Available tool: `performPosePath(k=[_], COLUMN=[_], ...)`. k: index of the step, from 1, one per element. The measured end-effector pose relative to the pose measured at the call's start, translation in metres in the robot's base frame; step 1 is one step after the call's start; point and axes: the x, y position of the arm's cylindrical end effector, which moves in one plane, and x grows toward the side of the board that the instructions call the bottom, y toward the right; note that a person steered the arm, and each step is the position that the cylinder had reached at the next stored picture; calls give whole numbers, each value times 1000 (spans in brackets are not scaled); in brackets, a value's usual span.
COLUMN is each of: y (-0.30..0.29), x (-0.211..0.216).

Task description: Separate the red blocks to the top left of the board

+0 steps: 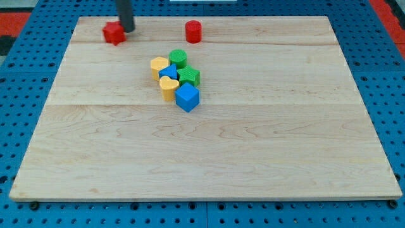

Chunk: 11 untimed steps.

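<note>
A red block [114, 33], roughly star-shaped, lies near the board's top left. My tip [128, 29] stands right against its right side, touching or nearly so. A red cylinder [193, 31] stands near the top edge, to the right of my tip, well apart from the other red block. The rod runs up out of the view's top.
A tight cluster sits below the red cylinder: a green cylinder [178, 59], a green block [189, 76], a yellow block [159, 66], a yellow heart [168, 88], a small blue block [169, 71] and a blue cube [187, 97]. The wooden board [209, 158] lies on a blue pegboard.
</note>
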Motion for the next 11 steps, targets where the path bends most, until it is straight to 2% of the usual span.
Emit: performPosePath(k=[2, 5, 6, 7, 8, 10, 11], y=[85, 243, 241, 188, 171, 154, 178], x=[-39, -29, 6, 15, -1, -4, -18])
